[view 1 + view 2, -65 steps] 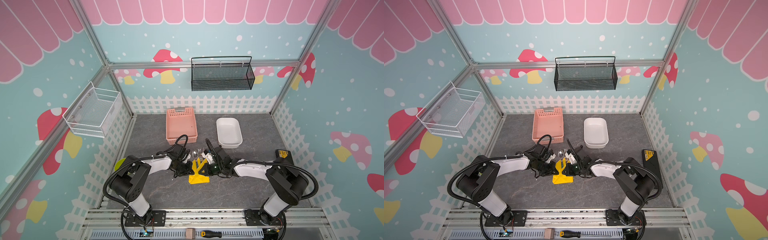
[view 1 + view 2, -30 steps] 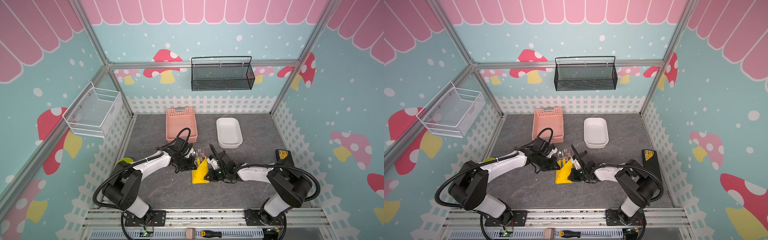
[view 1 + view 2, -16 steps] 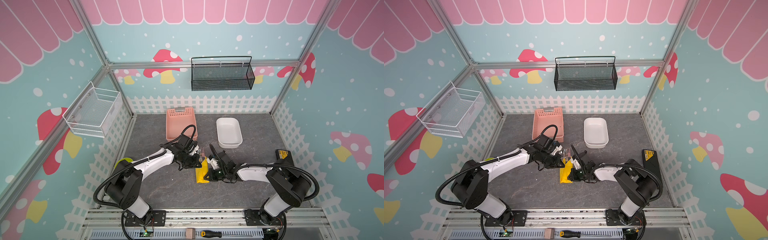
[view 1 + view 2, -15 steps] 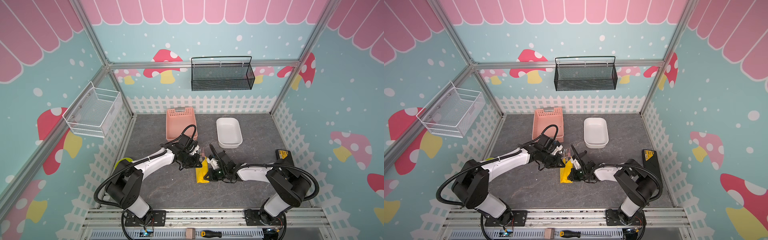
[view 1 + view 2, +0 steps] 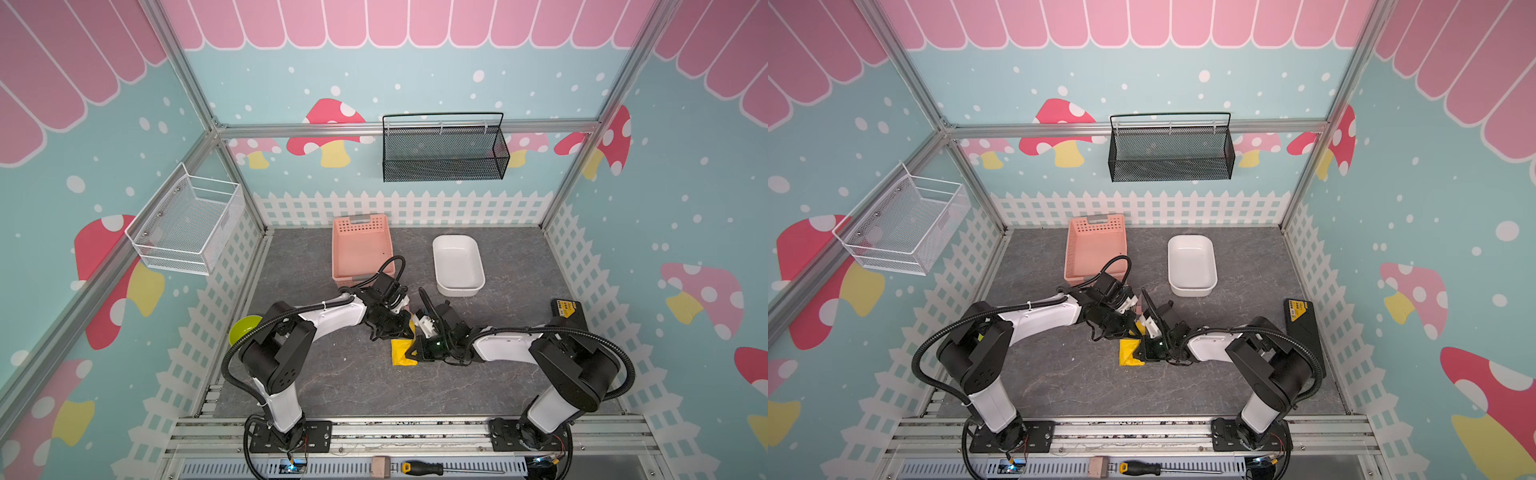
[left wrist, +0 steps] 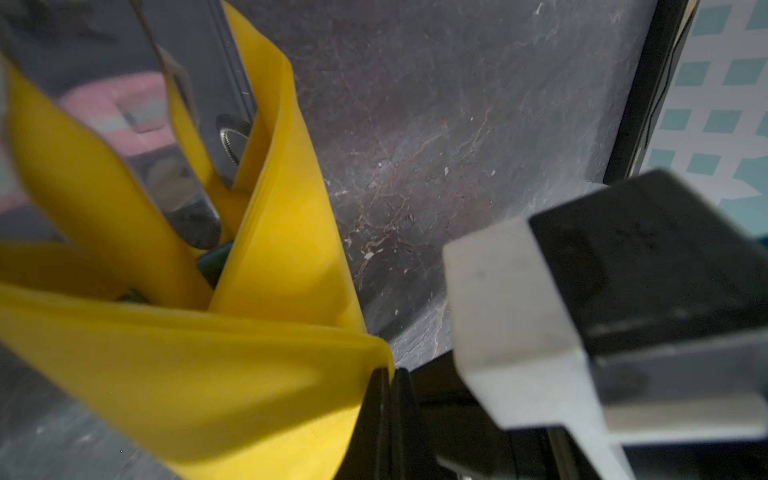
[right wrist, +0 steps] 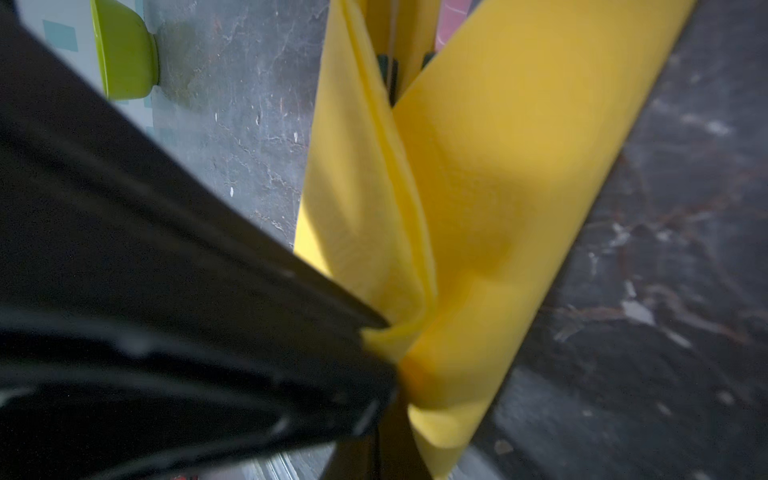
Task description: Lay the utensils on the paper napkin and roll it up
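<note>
Pinching the paper napkin point(image 5: 400, 354) tight from both sides in the middle of the table point(image 5: 332, 382), the left gripper point(image 6: 385, 376) and right gripper point(image 7: 386, 353) could have ripped it by pulling hard, letting the utensils point(image 6: 193, 212) inside slide out.

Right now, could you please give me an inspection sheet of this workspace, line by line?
Surface: dark grey marbled table.
Job's things: yellow napkin folded up around the utensils.
Clutter: pink basket, white tub, green bowl, black-and-yellow box; screwdriver on the front rail.
Grippers: left gripper and right gripper both shut on the napkin.
Cables: a black hose along each arm.
Surroundings: black mesh basket and white wire basket on the walls.
</note>
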